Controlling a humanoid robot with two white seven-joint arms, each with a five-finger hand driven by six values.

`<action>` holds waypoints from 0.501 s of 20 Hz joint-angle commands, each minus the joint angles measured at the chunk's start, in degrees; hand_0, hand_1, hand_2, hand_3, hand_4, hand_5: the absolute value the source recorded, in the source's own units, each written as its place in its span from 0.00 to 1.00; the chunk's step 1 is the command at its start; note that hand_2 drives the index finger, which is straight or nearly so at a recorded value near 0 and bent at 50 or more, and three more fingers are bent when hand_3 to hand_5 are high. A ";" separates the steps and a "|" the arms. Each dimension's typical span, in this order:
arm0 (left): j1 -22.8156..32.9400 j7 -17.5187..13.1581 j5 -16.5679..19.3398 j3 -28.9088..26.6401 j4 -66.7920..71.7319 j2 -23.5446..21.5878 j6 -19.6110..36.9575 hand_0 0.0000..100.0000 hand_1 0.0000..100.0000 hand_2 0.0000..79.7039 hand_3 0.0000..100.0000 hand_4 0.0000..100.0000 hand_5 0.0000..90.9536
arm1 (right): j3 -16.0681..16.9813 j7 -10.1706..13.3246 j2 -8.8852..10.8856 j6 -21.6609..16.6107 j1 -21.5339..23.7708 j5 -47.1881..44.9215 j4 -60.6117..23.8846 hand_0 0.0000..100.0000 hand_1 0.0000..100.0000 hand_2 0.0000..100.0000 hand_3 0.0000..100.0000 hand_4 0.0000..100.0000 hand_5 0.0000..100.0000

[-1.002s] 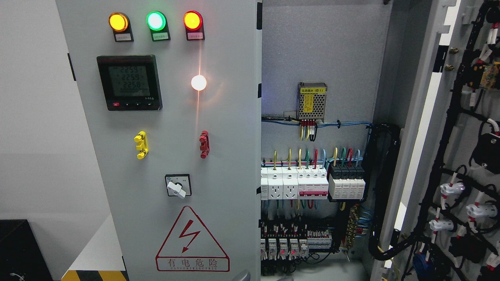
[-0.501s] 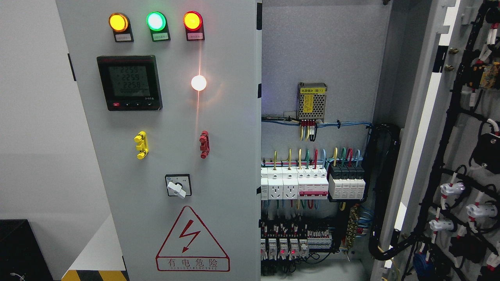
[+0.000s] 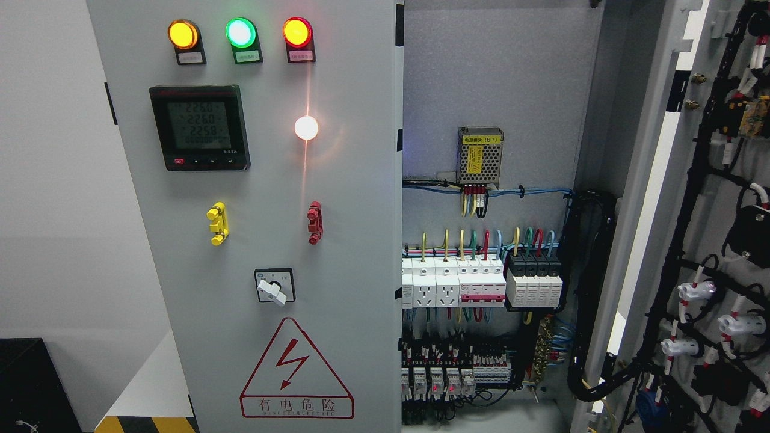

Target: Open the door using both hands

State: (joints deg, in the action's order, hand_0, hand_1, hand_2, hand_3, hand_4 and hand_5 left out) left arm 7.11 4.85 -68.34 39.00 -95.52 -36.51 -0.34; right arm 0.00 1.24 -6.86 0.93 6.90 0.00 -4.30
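The cabinet's left door is a grey panel facing me, carrying three lit lamps, a digital meter, yellow and red handles, a rotary switch and a red warning triangle. The right door stands swung wide open at the picture's right, its inner side covered in black wiring. Between the two doors the cabinet interior is exposed. Neither of my hands shows in the head view.
Inside the cabinet are a small power supply, a row of breakers and sockets and terminal blocks lower down. A thick black cable bundle runs along the hinge side. A black box sits at lower left.
A small grey rounded shape at the bottom edge below the left door, seen one second ago, has dropped out of view. The doors have not moved.
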 commanded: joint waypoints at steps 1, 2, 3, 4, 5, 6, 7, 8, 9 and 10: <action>2.38 -0.28 0.14 -2.09 14.30 2.58 -0.01 0.00 0.00 0.00 0.00 0.00 0.00 | 0.18 -0.01 0.00 -0.05 -0.04 1.41 -0.01 0.19 0.00 0.00 0.00 0.00 0.00; 2.38 -0.63 0.14 -2.09 15.79 3.02 -0.01 0.00 0.00 0.00 0.00 0.00 0.00 | 0.18 -0.01 0.00 -0.05 0.05 1.41 -0.01 0.19 0.00 0.00 0.00 0.00 0.00; 2.38 -1.15 0.23 -2.09 17.20 3.55 -0.01 0.00 0.00 0.00 0.00 0.00 0.00 | 0.18 -0.01 0.00 0.03 0.05 1.41 -0.01 0.19 0.00 0.00 0.00 0.00 0.00; 2.38 -1.51 0.23 -2.00 18.69 3.99 -0.01 0.00 0.00 0.00 0.00 0.00 0.00 | 0.18 -0.01 0.00 -0.05 0.05 1.41 -0.01 0.19 0.00 0.00 0.00 0.00 0.00; 2.29 -1.86 0.23 -2.09 20.01 4.43 -0.01 0.00 0.00 0.00 0.00 0.00 0.00 | 0.18 -0.01 0.00 -0.05 -0.04 1.41 -0.01 0.19 0.00 0.00 0.00 0.00 0.00; 2.29 -2.21 0.49 -2.09 21.33 4.87 -0.01 0.00 0.00 0.00 0.00 0.00 0.00 | 0.18 -0.01 0.00 -0.05 -0.04 1.41 -0.01 0.19 0.00 0.00 0.00 0.00 0.00; 2.29 -2.56 1.01 -2.09 22.82 5.40 -0.01 0.00 0.00 0.00 0.00 0.00 0.00 | 0.18 -0.01 0.00 -0.05 0.05 1.41 -0.01 0.19 0.00 0.00 0.00 0.00 0.00; 2.29 -2.91 1.19 -2.09 24.41 6.01 -0.01 0.00 0.00 0.00 0.00 0.00 0.00 | 0.18 -0.01 0.00 -0.05 -0.04 1.41 -0.01 0.19 0.00 0.00 0.00 0.00 0.00; 2.29 -3.18 1.19 -2.17 25.90 6.45 -0.01 0.00 0.00 0.00 0.00 0.00 0.00 | 0.18 -0.01 0.00 0.03 0.05 1.41 -0.01 0.19 0.00 0.00 0.00 0.00 0.00; 2.29 -3.44 1.19 -2.09 27.39 6.80 -0.01 0.00 0.00 0.00 0.00 0.00 0.00 | 0.18 -0.01 0.00 0.03 -0.04 1.41 -0.01 0.19 0.00 0.00 0.00 0.00 0.00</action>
State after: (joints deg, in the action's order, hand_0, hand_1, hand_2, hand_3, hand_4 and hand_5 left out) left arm 9.04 2.19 -67.67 37.78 -82.72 -33.58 -0.32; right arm 0.00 1.24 -6.86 0.93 6.89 0.00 -4.30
